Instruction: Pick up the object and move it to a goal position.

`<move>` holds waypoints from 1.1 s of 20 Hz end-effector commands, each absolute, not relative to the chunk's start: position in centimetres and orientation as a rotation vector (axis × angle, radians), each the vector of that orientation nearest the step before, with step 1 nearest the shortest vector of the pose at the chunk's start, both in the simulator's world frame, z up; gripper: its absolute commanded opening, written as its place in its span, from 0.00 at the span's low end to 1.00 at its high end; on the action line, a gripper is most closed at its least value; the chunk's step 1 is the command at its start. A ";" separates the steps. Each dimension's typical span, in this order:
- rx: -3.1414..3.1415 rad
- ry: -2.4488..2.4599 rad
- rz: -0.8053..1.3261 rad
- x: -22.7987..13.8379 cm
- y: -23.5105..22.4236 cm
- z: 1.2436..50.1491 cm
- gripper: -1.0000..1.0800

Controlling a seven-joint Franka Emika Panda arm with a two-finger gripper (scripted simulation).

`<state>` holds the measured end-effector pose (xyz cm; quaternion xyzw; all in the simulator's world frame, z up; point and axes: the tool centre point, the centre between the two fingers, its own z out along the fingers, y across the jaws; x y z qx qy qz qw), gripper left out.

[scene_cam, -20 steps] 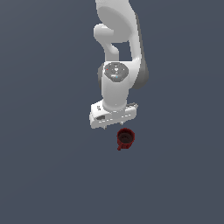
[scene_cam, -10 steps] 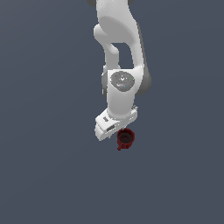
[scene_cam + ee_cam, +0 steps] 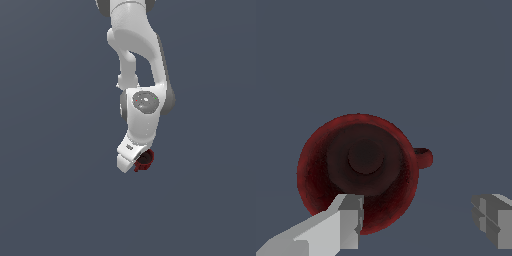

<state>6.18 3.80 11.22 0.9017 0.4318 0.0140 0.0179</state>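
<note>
Alignment is your concern now: the gripper (image 3: 418,220) hangs over the mug (image 3: 358,167) with its fingers (image 3: 348,220) spread wide, holding nothing. In the wrist view one finger overlaps the mug's rim while the other sits well clear of it, beyond the handle (image 3: 424,158). I'd judge you should centre the mug's body between the fingers before closing, keeping off the handle. The mug stands upright on the grey floor (image 3: 55,200), just under the gripper. Count: one mug, one gripper, two fingers.

The small dark red mug (image 3: 357,170) stands upright, mouth open upward, dark inside, its little handle (image 3: 424,158) sideways.
</note>
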 end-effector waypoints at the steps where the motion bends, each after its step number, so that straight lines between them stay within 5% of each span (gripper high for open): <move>1: 2.761 1.419 0.051 6.6 4.1 10.9 0.81; 22: 2.675 1.569 0.065 7.4 4.7 7.9 0.81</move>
